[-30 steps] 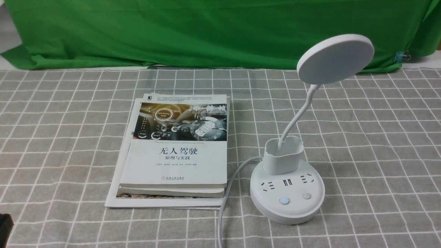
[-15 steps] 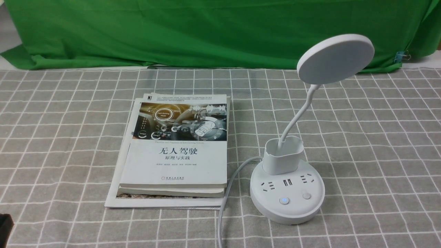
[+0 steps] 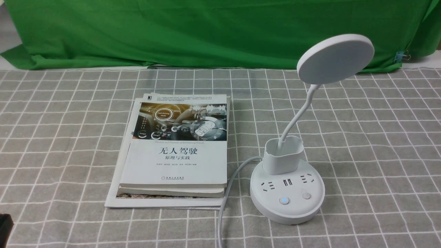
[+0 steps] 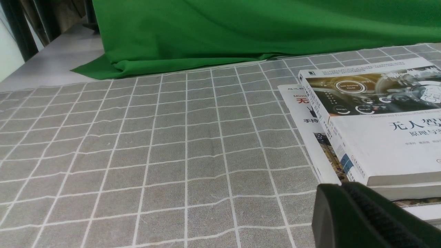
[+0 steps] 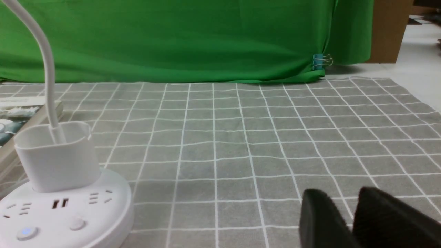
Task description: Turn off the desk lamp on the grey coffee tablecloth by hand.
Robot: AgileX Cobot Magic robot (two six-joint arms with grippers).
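Note:
The white desk lamp (image 3: 287, 193) stands on the grey coffee tablecloth (image 3: 62, 137) at the right of centre. Its disc head (image 3: 336, 58) is raised on the bent neck above the pen cup (image 3: 283, 155). The left button (image 3: 283, 200) on the base glows blue; the right button (image 3: 306, 196) is unlit. The lamp base also shows in the right wrist view (image 5: 65, 213). My right gripper (image 5: 344, 193) hangs low over the cloth to the right of the base, a narrow gap between its fingers, empty. My left gripper (image 4: 341, 186) is shut and empty beside the books.
A stack of books (image 3: 175, 151) lies left of the lamp, and shows in the left wrist view (image 4: 372, 120). The lamp's white cable (image 3: 229, 186) runs between books and base toward the front edge. A green backdrop (image 3: 206, 31) hangs behind. A black arm part (image 3: 4, 225) shows at the lower left.

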